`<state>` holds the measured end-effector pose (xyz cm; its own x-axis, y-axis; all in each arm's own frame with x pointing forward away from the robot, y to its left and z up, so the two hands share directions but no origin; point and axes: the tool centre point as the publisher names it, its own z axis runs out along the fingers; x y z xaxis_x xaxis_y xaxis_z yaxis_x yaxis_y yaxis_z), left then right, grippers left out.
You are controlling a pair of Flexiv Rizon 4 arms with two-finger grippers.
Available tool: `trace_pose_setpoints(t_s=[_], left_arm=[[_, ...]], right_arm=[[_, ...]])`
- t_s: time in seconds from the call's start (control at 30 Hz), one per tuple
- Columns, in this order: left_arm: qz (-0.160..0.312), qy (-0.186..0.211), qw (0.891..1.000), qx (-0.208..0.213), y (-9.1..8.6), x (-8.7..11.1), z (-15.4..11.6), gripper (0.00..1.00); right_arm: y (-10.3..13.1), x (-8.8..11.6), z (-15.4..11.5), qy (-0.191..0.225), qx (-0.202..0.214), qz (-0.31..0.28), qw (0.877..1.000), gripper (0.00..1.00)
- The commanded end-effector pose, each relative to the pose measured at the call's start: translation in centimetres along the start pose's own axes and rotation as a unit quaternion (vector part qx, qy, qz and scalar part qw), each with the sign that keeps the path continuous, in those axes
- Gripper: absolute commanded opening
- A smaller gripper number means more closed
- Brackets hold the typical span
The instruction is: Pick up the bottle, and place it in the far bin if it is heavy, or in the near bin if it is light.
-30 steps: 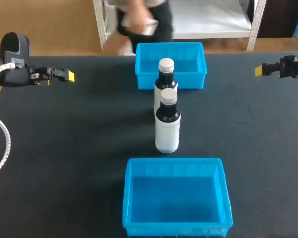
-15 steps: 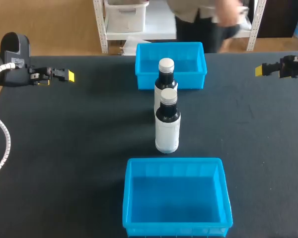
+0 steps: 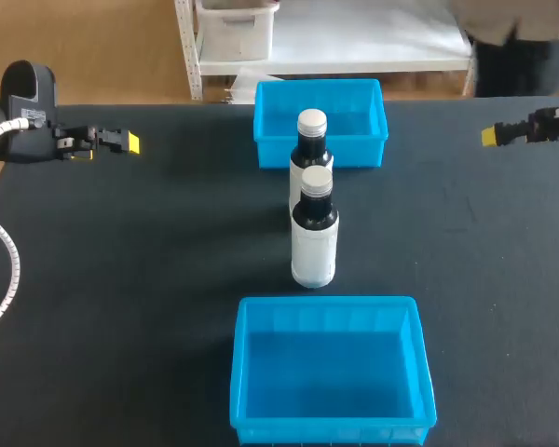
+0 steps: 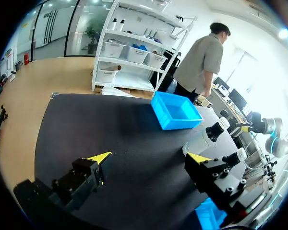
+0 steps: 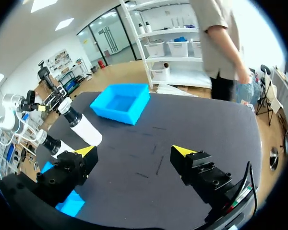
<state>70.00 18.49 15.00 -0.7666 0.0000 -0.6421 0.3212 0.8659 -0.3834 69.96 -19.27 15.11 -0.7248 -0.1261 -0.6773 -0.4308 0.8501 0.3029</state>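
Two dark bottles with white caps and white labels stand upright mid-table, one behind the other: the front bottle (image 3: 314, 237) and the rear bottle (image 3: 311, 149), which stands a little in front of the far blue bin (image 3: 354, 154). The near blue bin (image 3: 242, 372) lies in front of them. My left gripper (image 3: 126, 142) hovers at the far left, open with nothing in it (image 4: 150, 157); the bottles (image 4: 201, 141) are well to its right. My right gripper (image 3: 492, 136) is at the far right edge, also open with nothing between its fingers (image 5: 134, 151), the bottles (image 5: 84, 129) well beyond its finger.
Dark tabletop (image 3: 149, 279) lies bare on both sides of the bottles and bins. Both bins hold nothing. The gap between the front bottle and the near bin is small.
My right gripper has drifted slightly down and toward the right edge. The left arm, the bottles and the bins have not moved.
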Motion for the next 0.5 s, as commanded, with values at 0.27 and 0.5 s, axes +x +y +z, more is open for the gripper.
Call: trace_pose_setpoints(t_s=[0.27, 0.5], left_arm=[[0.000, 0.000, 1.000, 0.000, 0.0, 0.0, 0.0, 1.00], [0.000, 0.000, 1.000, 0.000, 0.0, 0.0, 0.0, 1.00]], right_arm=[[-1.9, -0.3, -0.8, 0.065, -0.184, -0.120, 0.973, 1.00], [-2.9, -0.2, -1.6, 0.121, -0.274, -0.225, 0.927, 1.00]])
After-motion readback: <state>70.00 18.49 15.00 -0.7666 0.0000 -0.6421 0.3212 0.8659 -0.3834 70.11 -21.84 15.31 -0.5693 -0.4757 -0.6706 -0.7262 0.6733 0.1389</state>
